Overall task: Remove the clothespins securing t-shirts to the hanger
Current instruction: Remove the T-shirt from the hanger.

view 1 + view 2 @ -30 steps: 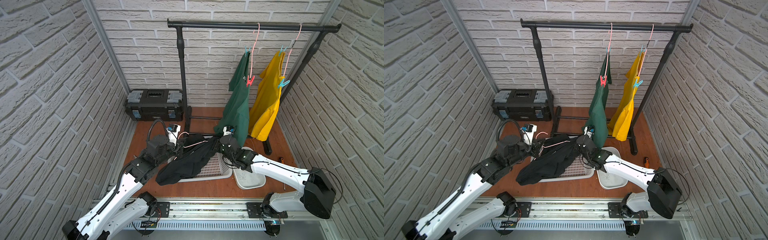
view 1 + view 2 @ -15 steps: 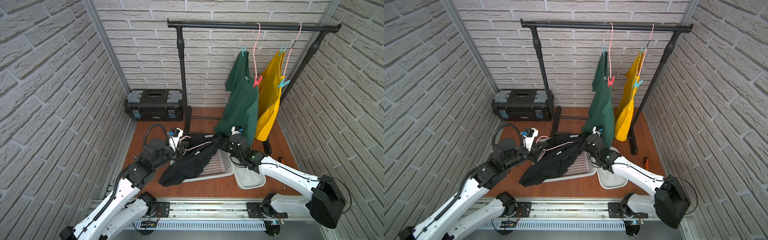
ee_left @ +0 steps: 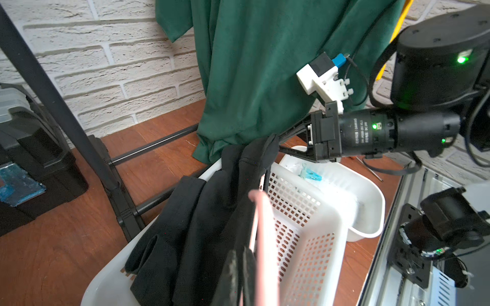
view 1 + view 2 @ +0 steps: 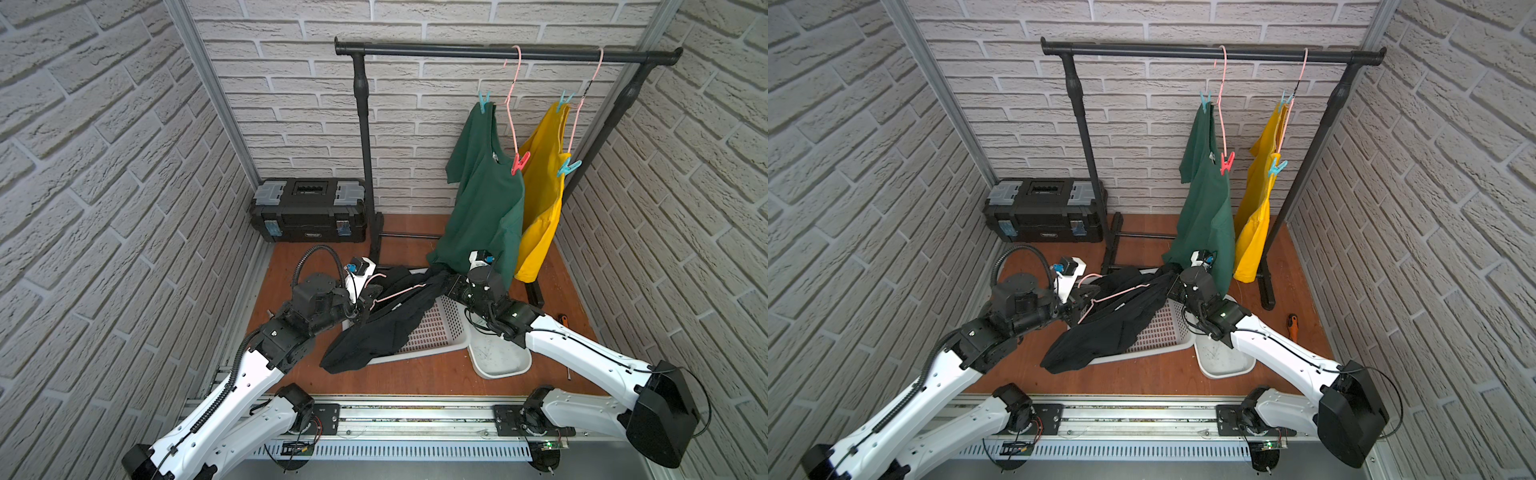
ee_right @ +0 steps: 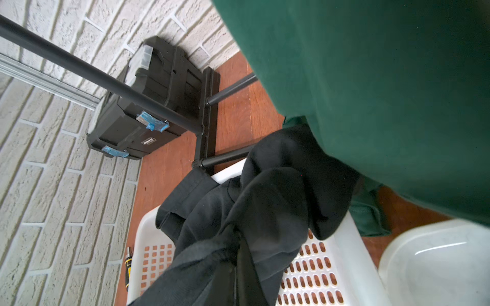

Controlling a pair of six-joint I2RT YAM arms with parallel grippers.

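Green tee [image 4: 486,208] swung back; L jaws pinch pink hanger [image 4: 399,294], R jaws pinch black tee [image 4: 382,332].

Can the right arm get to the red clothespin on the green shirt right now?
Probably not yet: the right claw is shut on the black shirt down at the basket, and the red clothespin hangs high above it.

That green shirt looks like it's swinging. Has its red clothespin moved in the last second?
Yes. The red clothespin has swung sideways, away from the toolbox and toward the yellow t-shirt.
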